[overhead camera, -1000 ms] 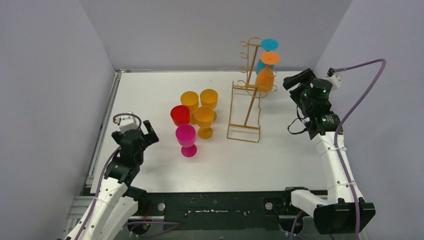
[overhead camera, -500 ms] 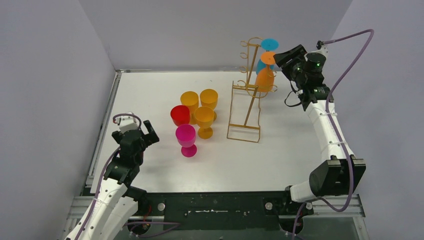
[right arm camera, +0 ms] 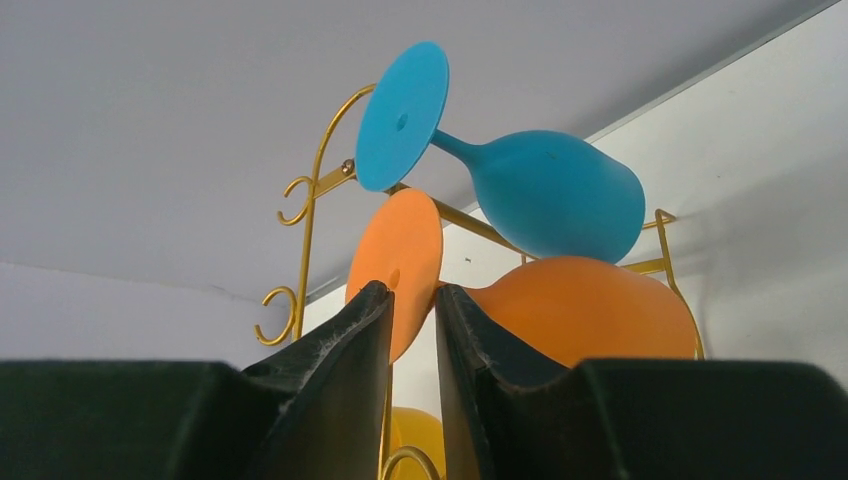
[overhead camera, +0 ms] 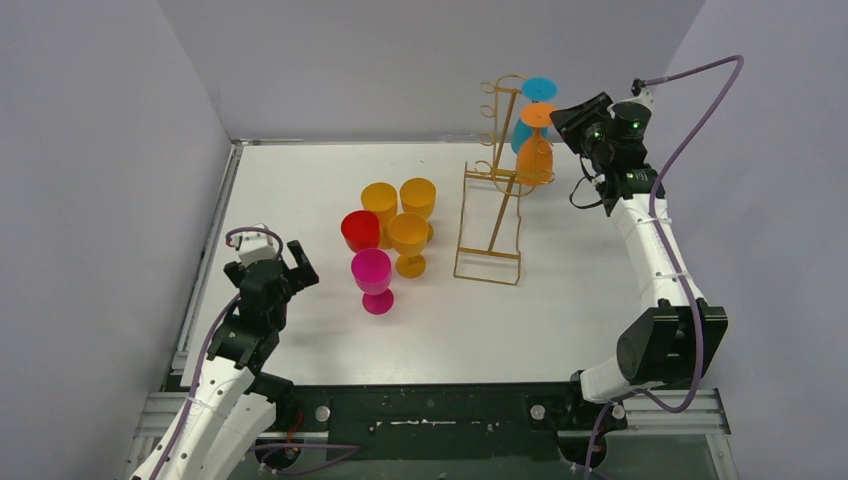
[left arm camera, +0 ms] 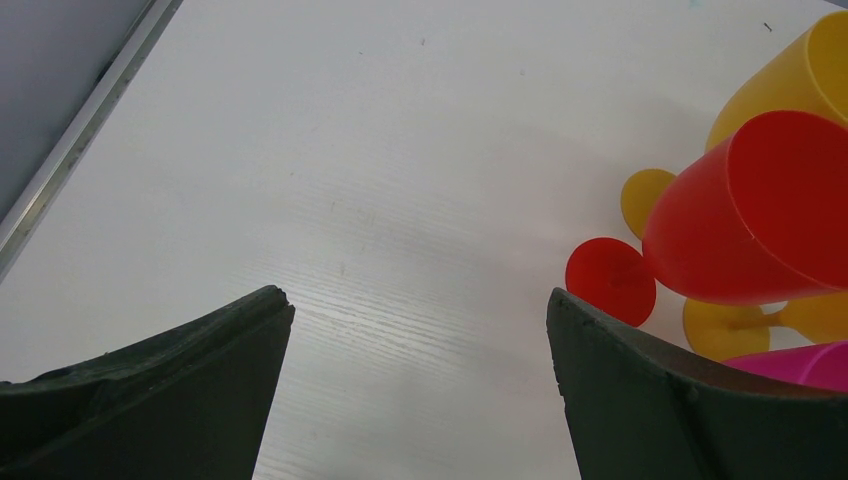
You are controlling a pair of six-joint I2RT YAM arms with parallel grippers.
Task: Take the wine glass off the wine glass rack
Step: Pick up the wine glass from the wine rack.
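1. The right tool (right arm camera: 412, 295) is up at the top of the rack (overhead camera: 490, 215), which stands at the far right of the worktop (overhead camera: 300, 190). Its jaws are drawn almost together, with only a thin slit between them. The slit lines up with the round foot of the orange glass (right arm camera: 590, 310), but I cannot tell whether the jaws already pinch it.
2. The orange glass hangs upside down on the rack, its foot caught in a wire hook up high and its bowl below. That probably explains why the tool comes in high and from the side: it aims at the thin part by the foot, not at the wide bowl.
3. A blue glass (right arm camera: 550, 190) hangs the same way on the next hook beyond. In the wrist view its bowl sits right against the orange bowl, though I cannot say if they touch. I judge the pull should run toward the open end of the hook and away from the blue glass, so that neither it nor the light wire rack gets dragged along.
4. The left tool (left arm camera: 418, 300) sits low over the near left of the worktop, jaws wide apart and holding nothing. It is well apart from the rack and takes no part in this grasp.
5. A red glass (overhead camera: 360, 230), a pink glass (overhead camera: 372, 270) and three yellow glasses (overhead camera: 408, 235) stand upright in a cluster between the left tool and the rack. With two glasses on the hooks, the unloading looks well along but not finished.
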